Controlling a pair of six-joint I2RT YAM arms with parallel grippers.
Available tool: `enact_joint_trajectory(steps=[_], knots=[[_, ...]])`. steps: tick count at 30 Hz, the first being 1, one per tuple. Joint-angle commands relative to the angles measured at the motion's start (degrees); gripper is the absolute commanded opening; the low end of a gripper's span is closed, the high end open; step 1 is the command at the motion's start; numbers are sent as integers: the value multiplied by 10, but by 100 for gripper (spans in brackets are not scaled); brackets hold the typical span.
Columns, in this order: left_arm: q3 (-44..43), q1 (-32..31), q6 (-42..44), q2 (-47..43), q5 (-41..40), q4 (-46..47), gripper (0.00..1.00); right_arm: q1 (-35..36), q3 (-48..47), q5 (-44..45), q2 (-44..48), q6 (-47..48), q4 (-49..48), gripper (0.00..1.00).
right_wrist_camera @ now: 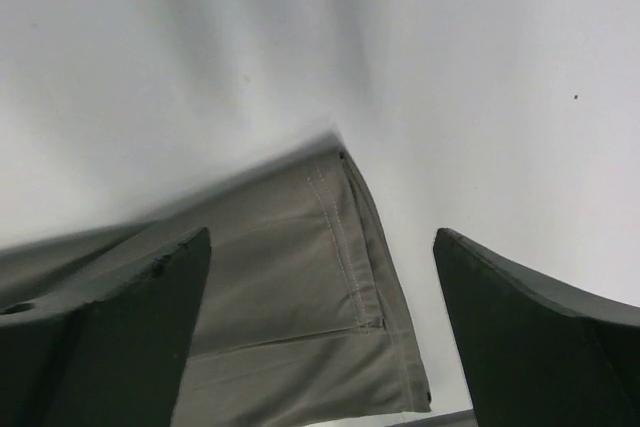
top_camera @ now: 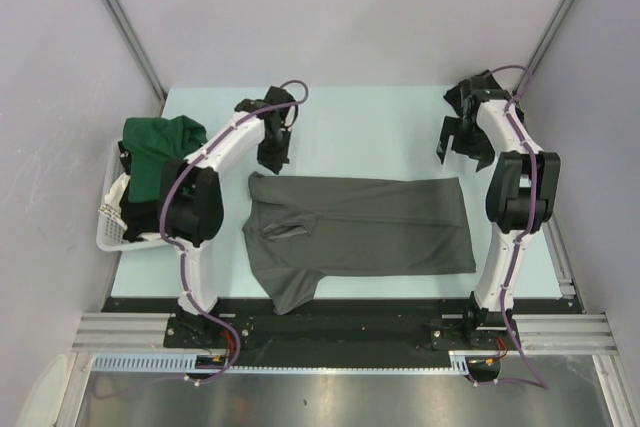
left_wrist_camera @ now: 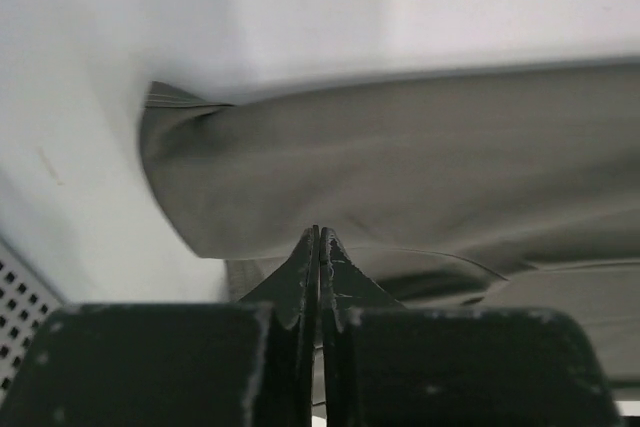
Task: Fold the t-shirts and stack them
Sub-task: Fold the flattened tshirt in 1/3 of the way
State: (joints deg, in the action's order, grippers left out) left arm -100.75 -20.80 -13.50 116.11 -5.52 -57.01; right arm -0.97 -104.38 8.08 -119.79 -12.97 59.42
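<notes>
**Top view.** Dark grey t-shirt (top_camera: 370, 227) laid flat across the middle of the pale table (top_camera: 400, 117). Folded into a long band running left to right, with the collar end toward the left and one sleeve poking out toward the near edge.

**Left gripper** (top_camera: 273, 152). Poised over the far edge of the shirt near the collar end — jaws pressed fully together, nothing pinched between them. In the left wrist view, closed fingertips (left_wrist_camera: 305, 267) just over a rounded fold of the grey cloth; contact with the cloth not discernible.

**Right gripper** (top_camera: 455, 137). Off the far right corner of the shirt and apart from it — jaws spread wide, holding nothing. In the right wrist view, the hemmed corner of the grey cloth seen lying on the table between the two fingers.

**Basket.** White slatted basket (top_camera: 108, 232) at the left edge of the table, beside the left arm. Dark green t-shirt (top_camera: 160, 142) heaped in it and spilling over its far rim. Grey shirt well apart from the basket.
</notes>
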Motion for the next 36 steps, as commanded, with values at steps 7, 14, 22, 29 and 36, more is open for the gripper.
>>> enact_joint_trajectory(steps=[7, 14, 22, 29, 36], knots=[[80, -61, -21, -83, 39, 65, 0, -9, 65, -75, 57, 0, -23, 0], [125, -85, -35, -75, 40, 93, 0, -8, 128, -75, 90, 8, -40, 0], [126, -86, -44, -46, 27, 114, 0, 2, 146, -75, 89, 14, -55, 0], [111, -86, -41, -24, 10, 126, 0, 8, 158, -75, 71, 13, -74, 0], [112, -87, -43, -16, -2, 140, 0, 28, 179, -71, 68, 5, -97, 0]])
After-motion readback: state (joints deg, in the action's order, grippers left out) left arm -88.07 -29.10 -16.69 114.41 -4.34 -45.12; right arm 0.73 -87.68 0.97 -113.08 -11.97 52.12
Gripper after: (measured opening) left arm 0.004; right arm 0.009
